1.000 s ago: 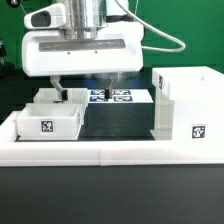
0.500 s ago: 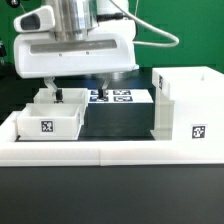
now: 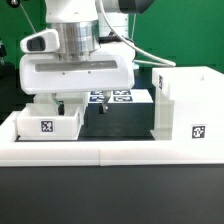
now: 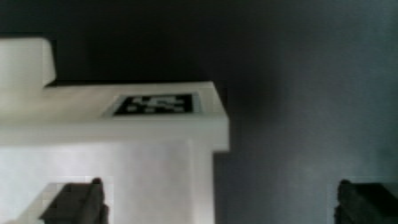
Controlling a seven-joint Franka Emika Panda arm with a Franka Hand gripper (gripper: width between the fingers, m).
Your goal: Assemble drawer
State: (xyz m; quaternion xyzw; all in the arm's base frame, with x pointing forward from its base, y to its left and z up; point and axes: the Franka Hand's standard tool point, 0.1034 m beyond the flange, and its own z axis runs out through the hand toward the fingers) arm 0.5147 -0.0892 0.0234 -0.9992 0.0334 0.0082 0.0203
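Note:
The tall white open-fronted casing (image 3: 186, 104) stands at the exterior view's right, with a tag on its front. Two small white open-top trays sit at the left, a front one (image 3: 47, 123) with a tag and a second one (image 3: 42, 99) just behind it. My gripper (image 3: 80, 102) hangs low over the trays' right edge, open and empty. In the wrist view a tray (image 4: 125, 140) with a tag on its rim lies below the gripper (image 4: 222, 205). One dark fingertip (image 4: 71, 204) is over the tray and the other is over the dark table.
The marker board (image 3: 121, 97) lies flat behind the gripper in the middle. A long low white border rail (image 3: 110, 151) runs along the front of the dark table. White cables hang at the back.
The gripper has come down over the right edge of the trays. Its jaws stay open.

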